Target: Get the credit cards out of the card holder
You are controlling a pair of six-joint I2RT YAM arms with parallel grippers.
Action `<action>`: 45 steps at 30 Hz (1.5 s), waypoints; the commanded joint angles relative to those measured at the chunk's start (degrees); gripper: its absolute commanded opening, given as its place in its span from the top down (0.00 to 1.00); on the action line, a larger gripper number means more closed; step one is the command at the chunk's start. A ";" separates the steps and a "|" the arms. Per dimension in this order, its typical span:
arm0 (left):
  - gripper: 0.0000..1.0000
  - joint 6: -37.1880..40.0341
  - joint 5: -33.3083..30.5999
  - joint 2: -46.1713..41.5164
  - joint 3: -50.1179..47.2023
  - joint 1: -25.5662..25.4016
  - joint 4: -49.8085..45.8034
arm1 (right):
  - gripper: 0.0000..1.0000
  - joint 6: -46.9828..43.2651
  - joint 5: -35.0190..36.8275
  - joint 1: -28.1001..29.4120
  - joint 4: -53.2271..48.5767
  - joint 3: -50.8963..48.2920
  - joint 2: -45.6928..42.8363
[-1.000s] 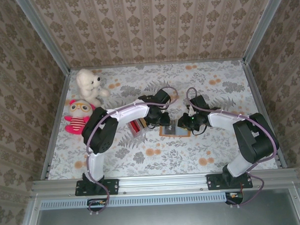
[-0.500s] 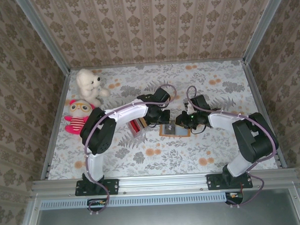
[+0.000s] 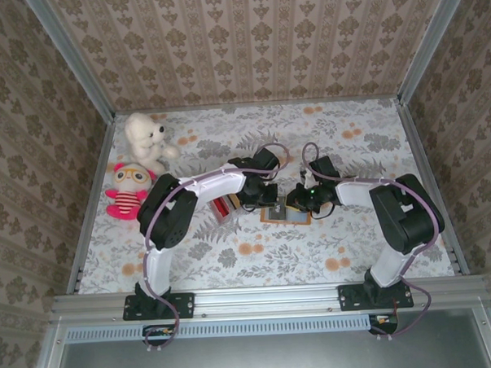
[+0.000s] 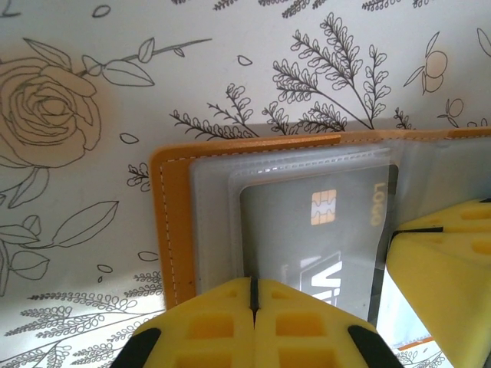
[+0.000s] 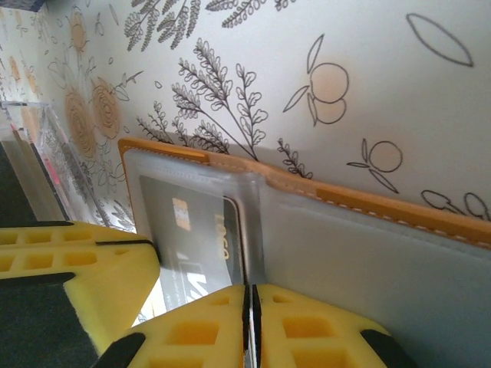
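A floral-printed table point(image 3: 354, 244) holds the card holder point(image 3: 286, 214), a flat tan-orange case lying open just near of the table's centre. Both arms reach in and meet over its far edge, the left from about 10 o'clock of the case and the right from about 3 o'clock. In the left wrist view, the left gripper point(image 4: 253, 299) sits at 6 o'clock. Its yellow foam pads are pressed together with only a thin seam between them, at the edge of a clear pocket. Whether they pinch the plastic cannot be told. Inside that pocket lies a dark credit card point(image 4: 307, 238) with a gold chip point(image 4: 326, 205), and the case's orange rim runs at its 9 and 12 o'clock sides. In the right wrist view, the right gripper point(image 5: 249, 307) is also at 6 o'clock with its pads closed against each other. The upright edge of the clear pocket runs straight down into their seam, and it is unclear whether that edge is held. Each wrist view also catches a yellow pad of the other gripper, close beside the dark card. Overhead, a red card point(image 3: 222, 207) lies on the table at 9 o'clock of the case. A white stuffed bear point(image 3: 145, 135) and a pink striped stuffed toy point(image 3: 128, 190) sit close together, toward the table's 10 o'clock corner.
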 commanded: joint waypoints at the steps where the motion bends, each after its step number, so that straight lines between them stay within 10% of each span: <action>1: 1.00 -1.42 -1.43 2.30 -1.61 0.37 -3.09 | 0.87 -0.41 0.16 -0.38 0.06 0.66 1.40; 45: 0.97 2.44 6.34 5.55 -3.96 -0.59 3.17 | 0.90 -6.80 -11.34 0.55 5.25 -0.24 3.78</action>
